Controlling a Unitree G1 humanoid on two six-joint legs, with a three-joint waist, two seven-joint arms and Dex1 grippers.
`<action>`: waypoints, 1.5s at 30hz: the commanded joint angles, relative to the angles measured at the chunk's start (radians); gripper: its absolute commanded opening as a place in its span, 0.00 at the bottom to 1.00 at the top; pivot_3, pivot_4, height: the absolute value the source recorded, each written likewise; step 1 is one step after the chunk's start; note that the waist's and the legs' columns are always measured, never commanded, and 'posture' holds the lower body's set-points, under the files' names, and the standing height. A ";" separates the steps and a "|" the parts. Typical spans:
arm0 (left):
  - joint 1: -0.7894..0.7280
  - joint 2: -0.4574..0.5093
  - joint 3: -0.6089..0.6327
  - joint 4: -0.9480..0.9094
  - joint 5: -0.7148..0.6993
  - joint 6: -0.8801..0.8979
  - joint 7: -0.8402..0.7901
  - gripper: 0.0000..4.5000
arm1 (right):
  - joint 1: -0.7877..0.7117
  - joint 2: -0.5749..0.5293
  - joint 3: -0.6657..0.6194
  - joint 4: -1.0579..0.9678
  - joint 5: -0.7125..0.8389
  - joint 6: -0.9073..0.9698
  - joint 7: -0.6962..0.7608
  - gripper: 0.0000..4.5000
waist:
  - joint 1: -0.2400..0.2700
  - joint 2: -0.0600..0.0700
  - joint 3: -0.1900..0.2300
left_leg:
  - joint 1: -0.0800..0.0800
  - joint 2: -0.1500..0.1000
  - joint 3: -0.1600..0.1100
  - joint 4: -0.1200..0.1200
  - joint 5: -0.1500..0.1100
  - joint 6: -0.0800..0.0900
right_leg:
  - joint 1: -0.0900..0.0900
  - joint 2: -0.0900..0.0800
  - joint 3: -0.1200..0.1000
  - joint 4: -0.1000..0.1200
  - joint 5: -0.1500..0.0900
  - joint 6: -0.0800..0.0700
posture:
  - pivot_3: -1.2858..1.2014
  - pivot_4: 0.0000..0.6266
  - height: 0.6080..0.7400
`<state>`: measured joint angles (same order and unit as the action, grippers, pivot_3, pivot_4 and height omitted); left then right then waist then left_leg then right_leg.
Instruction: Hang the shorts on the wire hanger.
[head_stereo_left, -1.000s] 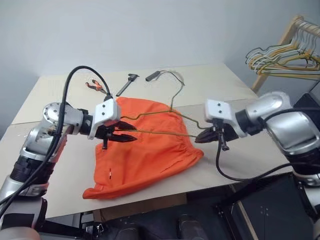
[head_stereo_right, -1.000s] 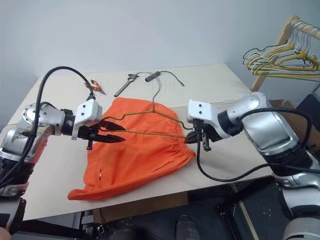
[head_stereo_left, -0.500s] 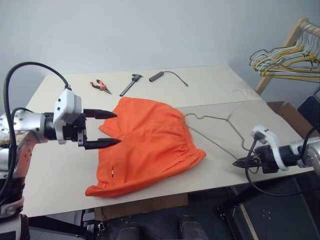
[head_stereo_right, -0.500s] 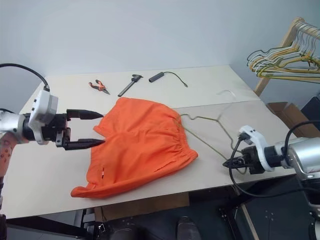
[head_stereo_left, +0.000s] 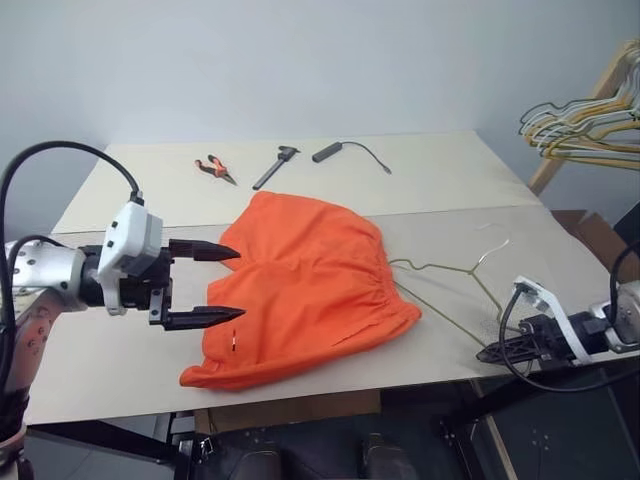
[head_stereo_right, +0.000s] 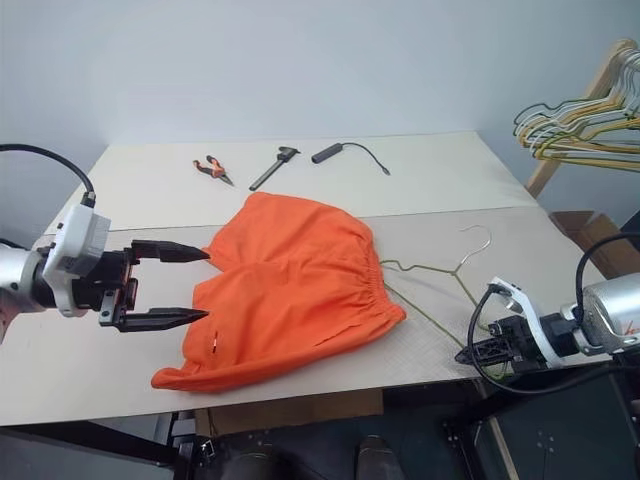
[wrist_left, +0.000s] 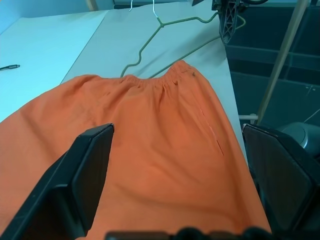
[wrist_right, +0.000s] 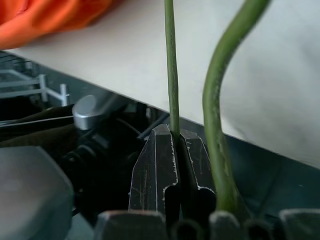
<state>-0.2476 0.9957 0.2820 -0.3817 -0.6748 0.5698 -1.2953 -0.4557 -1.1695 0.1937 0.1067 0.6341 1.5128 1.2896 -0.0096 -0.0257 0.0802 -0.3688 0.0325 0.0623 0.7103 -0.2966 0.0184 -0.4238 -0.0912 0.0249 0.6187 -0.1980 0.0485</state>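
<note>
Pinching wire hanger (head_stereo_right: 432, 290) off table edge w/ right gripper (head_stereo_right: 476, 353), left gripper (head_stereo_right: 186, 284) spread empty by shorts (head_stereo_right: 290, 290): hanger may slip/twist.

left gripper (wrist_left: 177, 200) fingers spread wide, nothing between em | orange shorts (wrist_left: 145, 150) lying flat on the pale table (wrist_left: 100, 40), gathered waistband at the far end | wire hanger (wrist_left: 165, 32) just past the waistband, by the table edge | right gripper (wrist_left: 227, 17) pinched on its far corner
</note>
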 joint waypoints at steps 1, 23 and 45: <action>0.004 0.017 0.023 -0.035 -0.021 -0.006 0.010 1.00 | -0.022 -0.014 -0.074 0.019 0.058 0.004 0.020 0.00 | -0.001 0.000 0.001 | 0.000 0.000 0.000 0.000 0.000 0.000 | 0.000 0.000 0.000 -0.001 0.000 0.000 | 0.54 0.14 1.00; 0.006 0.012 -0.009 -0.034 -0.005 -0.024 0.016 1.00 | 0.070 -0.057 -0.066 -0.139 0.176 -0.008 0.033 0.00 | 0.002 0.001 0.013 | -0.001 0.001 0.000 -0.001 0.000 0.001 | 0.000 0.000 -0.001 -0.004 0.000 0.000 | 0.53 0.15 1.00; 0.020 0.033 -0.017 -0.013 0.021 -0.073 0.009 1.00 | -0.238 0.172 0.126 0.145 -0.024 -0.140 -0.074 0.00 | 0.011 -0.001 0.026 | -0.005 0.001 0.000 -0.002 -0.001 0.002 | -0.001 0.001 -0.002 -0.007 0.001 0.000 | 0.55 0.13 1.00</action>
<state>-0.2208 1.0149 0.2517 -0.3877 -0.6599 0.5206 -1.2860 -0.6640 -1.0049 0.3097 0.2396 0.6212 1.3993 1.1902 0.0011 -0.0263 0.1063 -0.3733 0.0337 0.0625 0.7087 -0.2977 0.0203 -0.4250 -0.0904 0.0229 0.6114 -0.1968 0.0489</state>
